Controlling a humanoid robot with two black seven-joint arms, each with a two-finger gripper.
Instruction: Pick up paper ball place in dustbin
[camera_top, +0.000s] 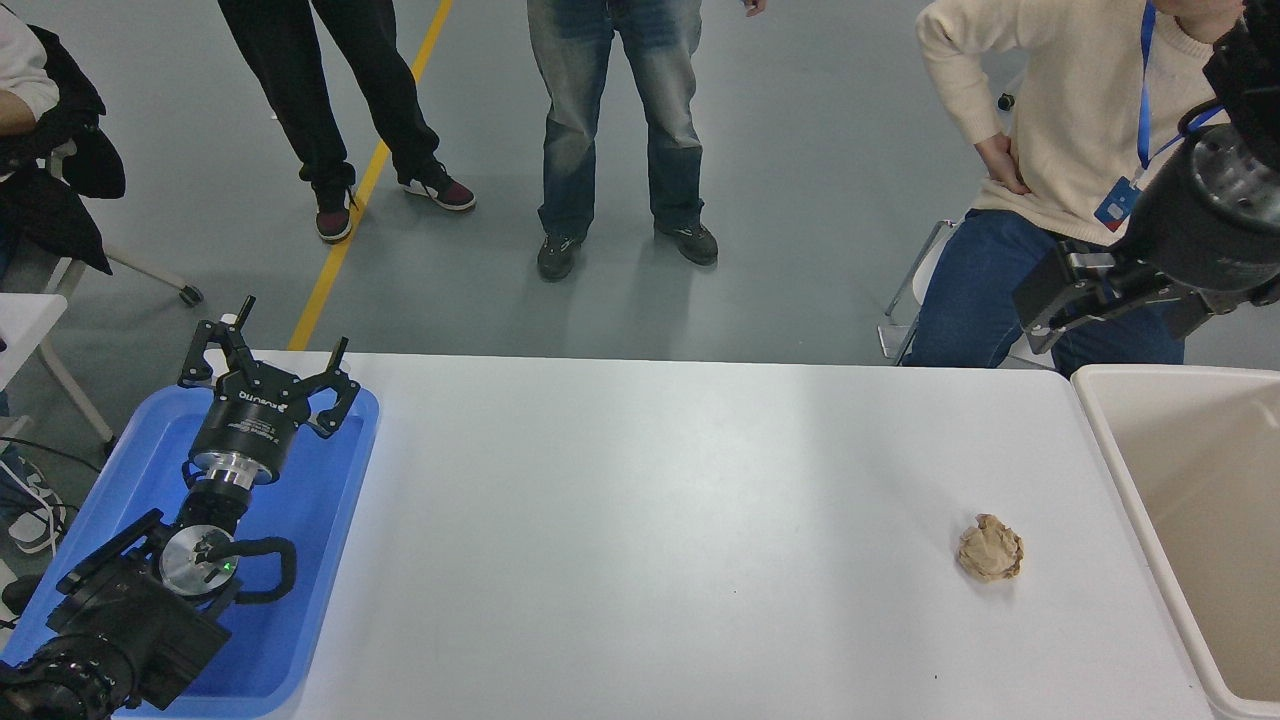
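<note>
The left arm is parked at the lower left over a shallow blue plastic tray (330, 520), its black left gripper (268, 360) above the tray's far end with the fingers spread apart and nothing between them. The small crumpled wad of tan-brown paper, the paper ball (990, 548), lies on the white table (650, 520) toward the table's right side, well below and slightly left of the right gripper, apart from it and untouched. The large cream plastic rectangular dustbin (1100, 430) with a thick rounded rim stands directly beneath and to the right of the right gripper, just to the right of the paper ball. The black right gripper (1045, 305) is raised beyond the table's far right corner, above the dustbin's far rim, pointing left; its fingers appear drawn together and carry nothing. Behind it sits a person in a cream sweater (1060, 110); two standing persons (615, 130) are well to its left.
</note>
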